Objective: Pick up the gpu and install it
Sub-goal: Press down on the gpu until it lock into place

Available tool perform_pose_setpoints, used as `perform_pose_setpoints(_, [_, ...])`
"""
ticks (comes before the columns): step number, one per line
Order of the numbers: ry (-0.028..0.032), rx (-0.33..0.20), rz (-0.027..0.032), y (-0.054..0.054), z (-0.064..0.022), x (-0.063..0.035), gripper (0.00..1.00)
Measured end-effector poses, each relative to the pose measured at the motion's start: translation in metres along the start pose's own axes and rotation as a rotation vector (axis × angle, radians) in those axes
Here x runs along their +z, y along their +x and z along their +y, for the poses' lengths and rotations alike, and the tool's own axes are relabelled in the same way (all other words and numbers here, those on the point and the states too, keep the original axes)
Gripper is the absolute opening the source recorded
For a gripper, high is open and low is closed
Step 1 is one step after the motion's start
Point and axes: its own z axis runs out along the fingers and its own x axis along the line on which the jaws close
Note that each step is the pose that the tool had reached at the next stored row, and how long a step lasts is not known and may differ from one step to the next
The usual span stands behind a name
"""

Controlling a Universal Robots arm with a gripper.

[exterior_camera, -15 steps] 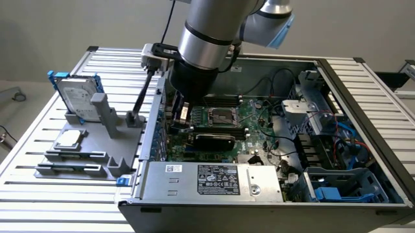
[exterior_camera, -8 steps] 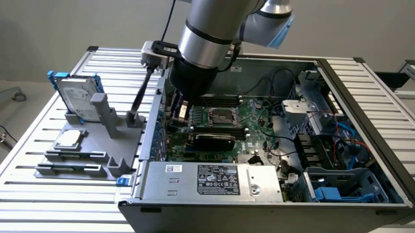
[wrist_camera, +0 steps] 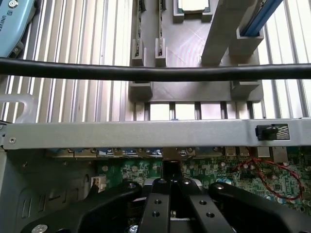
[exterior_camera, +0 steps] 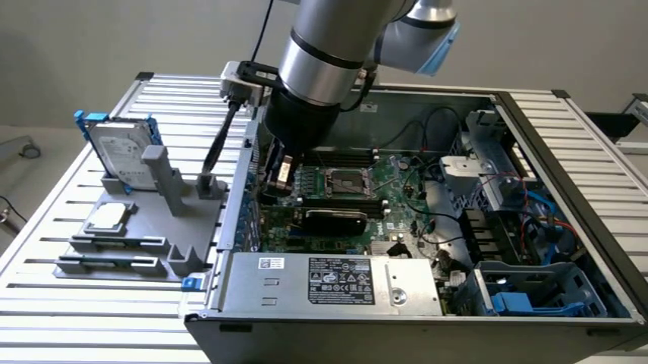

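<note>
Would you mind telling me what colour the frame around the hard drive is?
Blue; the frame around the hard drive shows best in the exterior view.

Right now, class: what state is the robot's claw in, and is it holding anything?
Claw: closed, down inside the computer case over the motherboard; whether it grips anything cannot be told.

High exterior view; close wrist view

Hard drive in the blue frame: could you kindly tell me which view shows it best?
The exterior view: the hard drive stands upright in the grey holder, its silver face and blue frame plainly visible. The wrist view gives a slanted strip of that blue frame.
</note>
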Motion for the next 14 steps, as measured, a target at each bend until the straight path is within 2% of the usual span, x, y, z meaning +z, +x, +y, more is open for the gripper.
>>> perform_pose_setpoints(2, [-0.0049,0.003,-0.0004,-0.0001,0.0005,-0.0013,0.11])
perform_pose_setpoints(5, [-0.0089,0.007,-0.0015,-0.0003,0.0009,-0.0024,0.11])
perform_pose_setpoints(14, [-0.0135,0.02,-0.0012,-0.0005,0.0011,-0.0033,0.11])
